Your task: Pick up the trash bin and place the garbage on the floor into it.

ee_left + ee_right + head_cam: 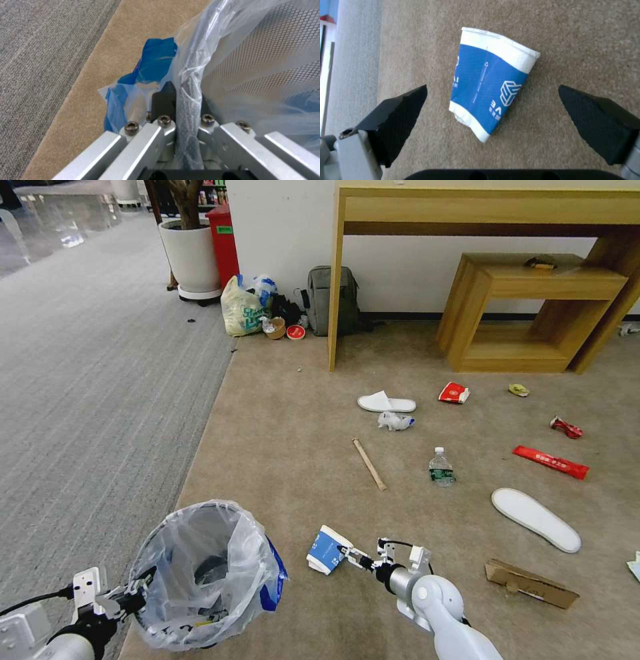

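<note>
Clamping the rim of the trash bin with my left gripper, I've got the mesh wall and its crinkly liner pinched tight between the fingers — in the left wrist view the rim runs straight up through the closed jaws, blue print on the bag spilling out beside them. The bin sits at the seam where the floor of beige carpet meets the grey ribbed carpet, mouth up and tilted a little toward me. Just beside the bin, on the beige side, lies the paper cup, blue with white bands, flattened and on its side. My right gripper is right at it, spread wide and holding nothing; in the right wrist view the two black fingertips stand apart on either side of the cup, neither one touching it (carpet showing clear on both sides). Farther from the bin than the cup, the rest of the garbage is scattered over the beige carpet: the wooden stick, the green-label bottle lying beyond it, a white slipper with a crumpled tissue just beside it, a second slipper sole up, a cardboard strip near that one, and red wrappers well away toward the wooden desk.
</note>
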Robot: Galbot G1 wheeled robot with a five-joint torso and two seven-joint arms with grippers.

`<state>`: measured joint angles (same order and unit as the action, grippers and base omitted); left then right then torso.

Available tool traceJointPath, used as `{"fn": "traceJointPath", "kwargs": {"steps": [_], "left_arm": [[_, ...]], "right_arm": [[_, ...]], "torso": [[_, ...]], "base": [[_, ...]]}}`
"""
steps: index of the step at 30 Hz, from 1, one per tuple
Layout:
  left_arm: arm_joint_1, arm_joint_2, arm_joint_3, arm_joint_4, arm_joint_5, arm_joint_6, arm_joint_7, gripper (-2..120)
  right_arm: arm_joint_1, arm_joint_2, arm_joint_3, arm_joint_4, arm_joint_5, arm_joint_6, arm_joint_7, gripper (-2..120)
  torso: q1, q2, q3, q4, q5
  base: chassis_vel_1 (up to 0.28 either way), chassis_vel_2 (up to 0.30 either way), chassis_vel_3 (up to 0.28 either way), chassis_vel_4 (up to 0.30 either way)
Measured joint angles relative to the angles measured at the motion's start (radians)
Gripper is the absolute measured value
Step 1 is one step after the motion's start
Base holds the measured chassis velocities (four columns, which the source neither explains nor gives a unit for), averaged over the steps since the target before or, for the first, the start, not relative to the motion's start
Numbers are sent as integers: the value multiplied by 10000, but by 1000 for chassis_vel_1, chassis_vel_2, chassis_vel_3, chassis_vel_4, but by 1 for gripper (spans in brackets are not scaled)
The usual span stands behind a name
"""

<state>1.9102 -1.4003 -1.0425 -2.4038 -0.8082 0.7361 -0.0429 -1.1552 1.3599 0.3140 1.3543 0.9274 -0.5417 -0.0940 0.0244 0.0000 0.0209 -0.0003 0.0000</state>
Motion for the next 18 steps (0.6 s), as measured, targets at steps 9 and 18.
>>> {"fn": "traceJointPath", "kwargs": {"steps": [9, 18], "left_arm": [[65, 22, 21, -71, 25, 0, 9, 0], [53, 51, 79, -99, 73, -2, 33, 0]], "right_arm": [[253, 198, 24, -651, -275, 194, -384, 100], [597, 441, 117, -1388, -771, 470, -865, 100]], "torso": [[0, 0, 0, 0, 0], [0, 0, -1, 0, -1]], "base": [[0, 0, 0, 0], [0, 0, 0, 0]]}}
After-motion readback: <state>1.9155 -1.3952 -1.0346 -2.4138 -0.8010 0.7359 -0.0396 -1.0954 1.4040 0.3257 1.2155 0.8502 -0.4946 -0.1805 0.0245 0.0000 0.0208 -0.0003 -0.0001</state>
